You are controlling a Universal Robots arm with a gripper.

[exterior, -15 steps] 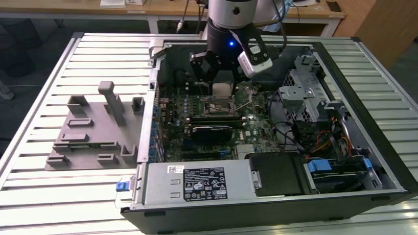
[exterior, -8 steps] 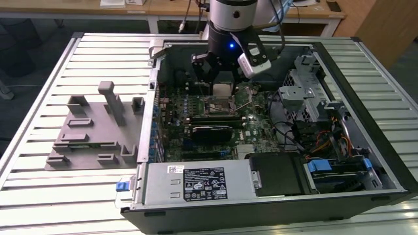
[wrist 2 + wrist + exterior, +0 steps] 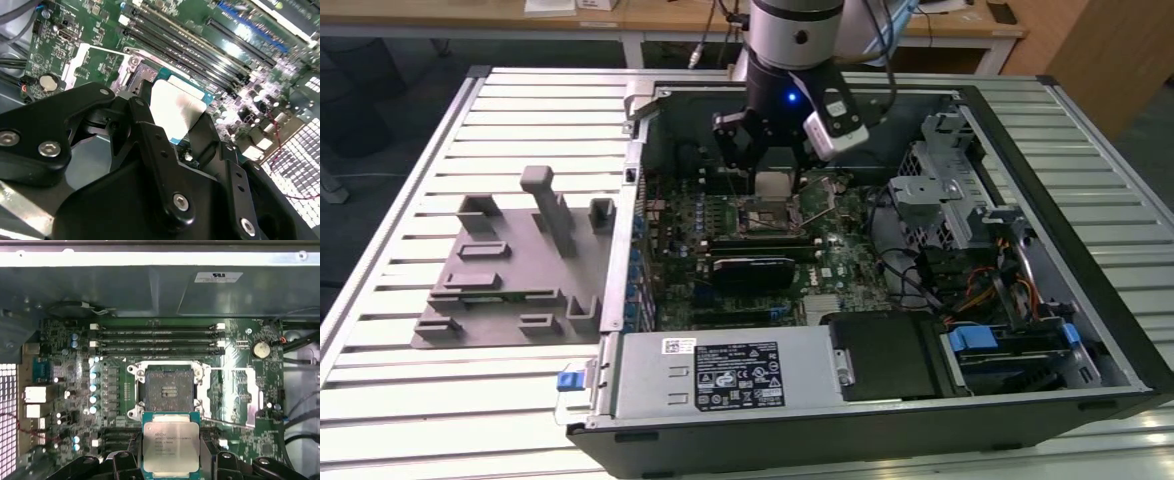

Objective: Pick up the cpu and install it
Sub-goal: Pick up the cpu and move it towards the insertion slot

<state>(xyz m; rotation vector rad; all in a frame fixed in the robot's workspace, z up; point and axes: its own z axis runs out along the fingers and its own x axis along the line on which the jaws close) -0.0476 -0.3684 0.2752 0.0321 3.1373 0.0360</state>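
Fingers (image 3: 202,137) of the gripper (image 3: 171,456) are seen clamped on two opposite edges of the cpu (image 3: 171,442), whose silver metal top is turned toward the camera in the first wrist view. The chip is held inside the open computer case (image 3: 1107,330), over the green motherboard (image 3: 70,390). It is not seated: in the first wrist view the cpu socket (image 3: 170,390) lies uncovered just beyond the chip's edge, and its dark contact field can be made out. The socket's silver load plate (image 3: 240,395) is folded back and lies flat beside it. Four long memory slots (image 3: 157,340) are lined up on the far side of the socket, and a coin cell battery (image 3: 261,349) is set near the load plate.

In the exterior view the arm is lowered into the case from above, with the cpu (image 3: 777,183) gripped just behind the socket (image 3: 765,218). A labelled power supply (image 3: 720,375) is mounted along the case's near wall. On the slatted table (image 3: 400,400), to the exterior view's left of the case, a grey holder plate (image 3: 507,280) with upright blocks is placed, well apart from the gripper.
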